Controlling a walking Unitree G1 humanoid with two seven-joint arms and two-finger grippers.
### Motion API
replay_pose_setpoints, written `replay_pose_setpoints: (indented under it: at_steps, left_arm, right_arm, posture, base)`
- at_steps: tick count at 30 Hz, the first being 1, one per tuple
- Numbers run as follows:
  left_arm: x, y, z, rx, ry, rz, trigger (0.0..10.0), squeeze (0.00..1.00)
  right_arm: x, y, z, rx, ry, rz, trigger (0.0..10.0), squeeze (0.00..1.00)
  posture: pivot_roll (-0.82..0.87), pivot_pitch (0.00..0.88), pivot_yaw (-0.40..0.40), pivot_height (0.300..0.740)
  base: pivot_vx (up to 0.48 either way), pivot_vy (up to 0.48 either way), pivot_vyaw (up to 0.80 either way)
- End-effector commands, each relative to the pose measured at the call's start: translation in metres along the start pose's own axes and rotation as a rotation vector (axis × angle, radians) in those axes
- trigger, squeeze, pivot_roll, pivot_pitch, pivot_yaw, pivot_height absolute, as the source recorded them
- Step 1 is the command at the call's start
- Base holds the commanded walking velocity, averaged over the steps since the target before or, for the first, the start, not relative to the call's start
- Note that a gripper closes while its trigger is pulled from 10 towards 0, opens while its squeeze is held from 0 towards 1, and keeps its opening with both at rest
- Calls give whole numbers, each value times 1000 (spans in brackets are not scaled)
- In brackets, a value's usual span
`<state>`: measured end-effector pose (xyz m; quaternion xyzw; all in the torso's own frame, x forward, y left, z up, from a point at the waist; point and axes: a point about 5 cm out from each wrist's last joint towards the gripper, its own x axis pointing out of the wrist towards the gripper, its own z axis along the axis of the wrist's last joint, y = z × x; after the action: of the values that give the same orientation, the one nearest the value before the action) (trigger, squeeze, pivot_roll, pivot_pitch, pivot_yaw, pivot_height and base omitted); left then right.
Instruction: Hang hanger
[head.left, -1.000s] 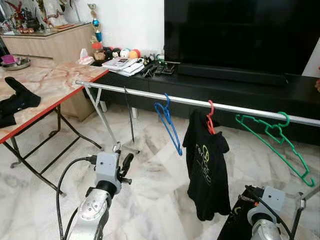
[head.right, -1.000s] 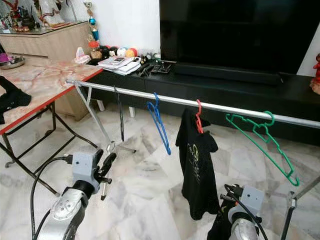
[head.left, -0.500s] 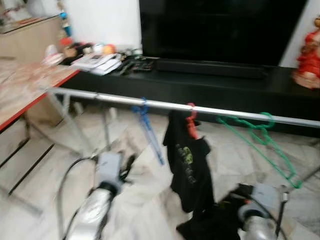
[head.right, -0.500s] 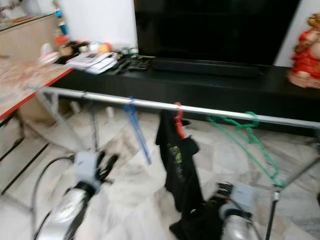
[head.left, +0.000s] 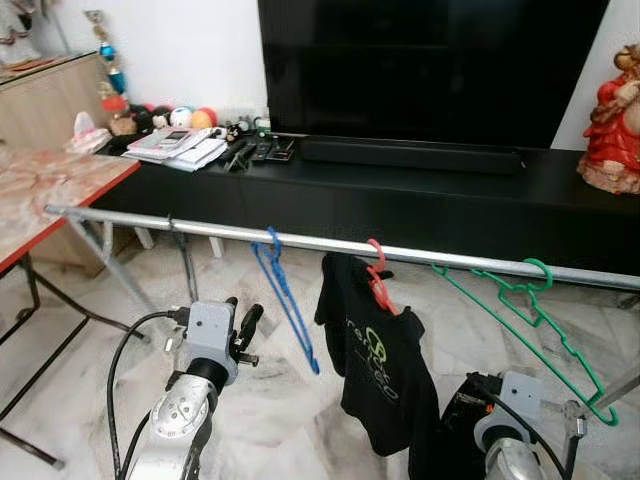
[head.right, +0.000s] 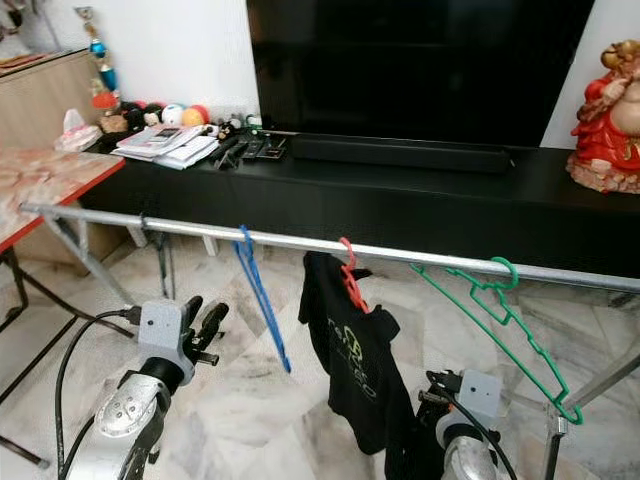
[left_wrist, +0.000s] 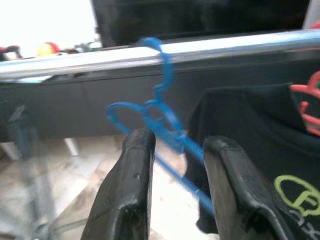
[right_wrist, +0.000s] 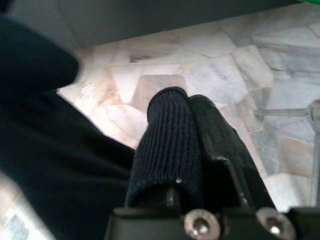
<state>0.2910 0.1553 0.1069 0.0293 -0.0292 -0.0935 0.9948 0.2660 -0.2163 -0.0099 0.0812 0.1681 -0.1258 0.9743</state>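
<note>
your left gripper (left_wrist: 172, 150): fingers parted, empty, near the blue plastic hanger (head.left: 284, 297) | hanger's hooked on the silver metal rail (head.left: 220, 233) | your right gripper (right_wrist: 187, 135): clamped on black cloth (right_wrist: 45, 150)

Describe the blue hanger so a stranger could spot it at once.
A long metal rail runs in front of the black TV cabinet. Four hangers hook over it; the blue hanger is second from the left and bare, next to the red hanger carrying a black shirt.

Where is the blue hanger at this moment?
In the left eye view, the blue hanger hangs on the metal rail, left of the black T-shirt.
</note>
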Motion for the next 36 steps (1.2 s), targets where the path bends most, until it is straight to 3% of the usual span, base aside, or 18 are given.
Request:
replay_pose_setpoints:
  at_steps: [1, 16, 21, 23, 29, 32, 36]
  left_arm:
    - [2, -6, 1, 0, 2, -20, 10000, 0]
    - [-3, -4, -2, 5, 13, -12, 10000, 0]
    - [-15, -1, -12, 13, 47, 0, 10000, 0]
    - [-26, 3, -21, -15, 87, 42, 10000, 0]
    - [-39, 10, -32, -69, 162, 77, 10000, 0]
    - [-34, 5, -39, -103, 255, 19, 10000, 0]
    - [-24, 6, -30, -144, 225, 6, 10000, 8]
  right_arm:
    - [2, -4, 6, -2, -26, -7, 10000, 0]
    - [2, 2, 3, -9, -11, 19, 10000, 0]
    - [1, 3, 1, -18, -5, 26, 10000, 0]
    - [0, 4, 0, -21, -1, 28, 10000, 0]
    - [-1, 7, -3, -50, 11, 48, 10000, 0]
    - [-1, 9, -3, -69, 7, 62, 10000, 0]
    - [-1, 12, -2, -89, 3, 75, 10000, 0]
  posture:
    - [11, 0, 34, 740]
    - [19, 0, 33, 740]
    - [17, 0, 38, 740]
    - [19, 0, 39, 740]
    - [31, 0, 35, 740]
    - [34, 0, 30, 740]
    - [26, 0, 33, 740]
  base:
    - [315, 0, 0]
    - [318, 0, 0]
    - [0, 0, 0]
    - [0, 0, 0]
    - [0, 0, 0]
    - [0, 0, 0]
    - [0, 0, 0]
